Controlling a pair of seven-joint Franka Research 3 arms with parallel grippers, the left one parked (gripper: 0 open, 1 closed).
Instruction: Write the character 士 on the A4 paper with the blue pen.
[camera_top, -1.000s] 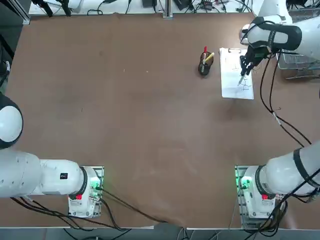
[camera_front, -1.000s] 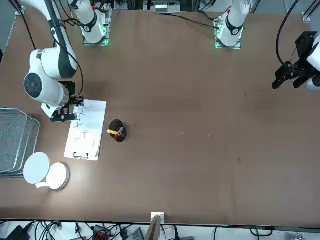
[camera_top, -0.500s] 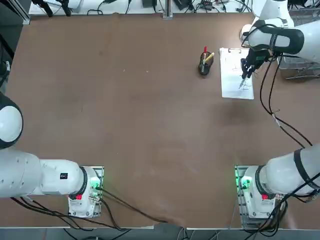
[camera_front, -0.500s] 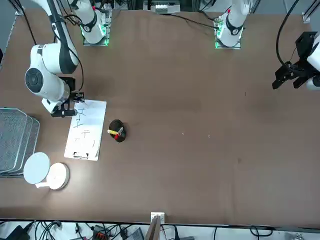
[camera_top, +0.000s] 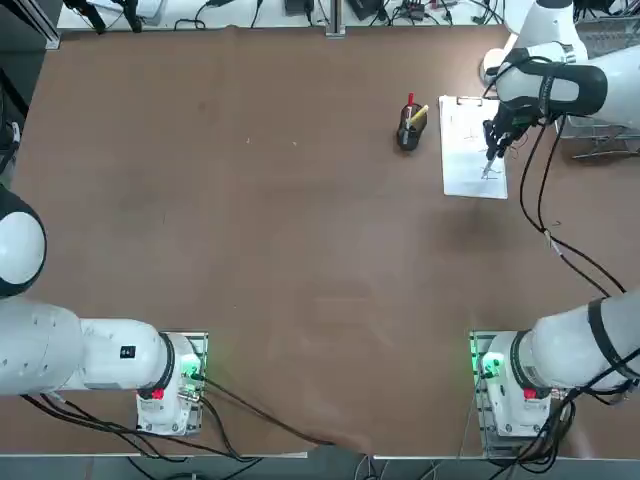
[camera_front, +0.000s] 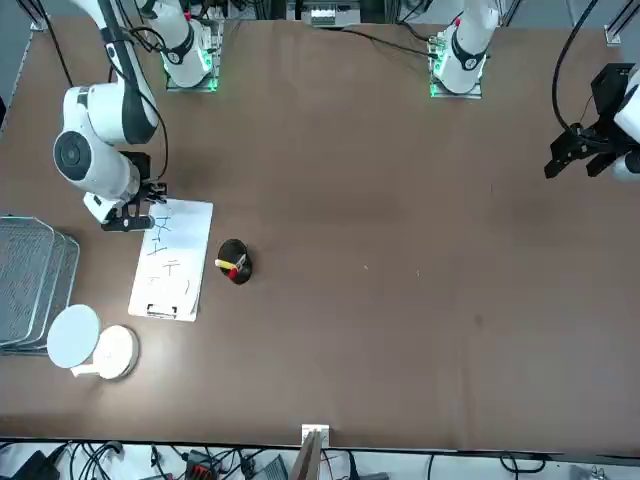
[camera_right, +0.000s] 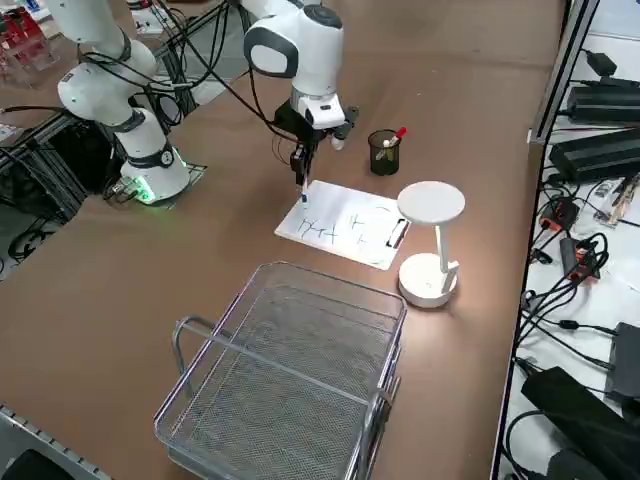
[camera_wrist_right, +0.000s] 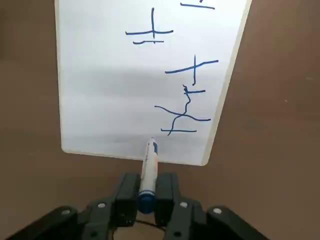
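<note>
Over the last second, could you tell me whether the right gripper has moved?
Yes. The right gripper, shut on the blue pen, moved down the A4 paper away from its clip end.

Over the last second I have drawn my right gripper (camera_wrist_right: 147, 189) and the slim blue pen (camera_wrist_right: 148, 171) clamped in it back along the white rectangular A4 paper (camera_wrist_right: 100, 90), toward my base and away from the metal clip end. In the top view the tip has gone a little way toward the sheet's near short edge.
</note>
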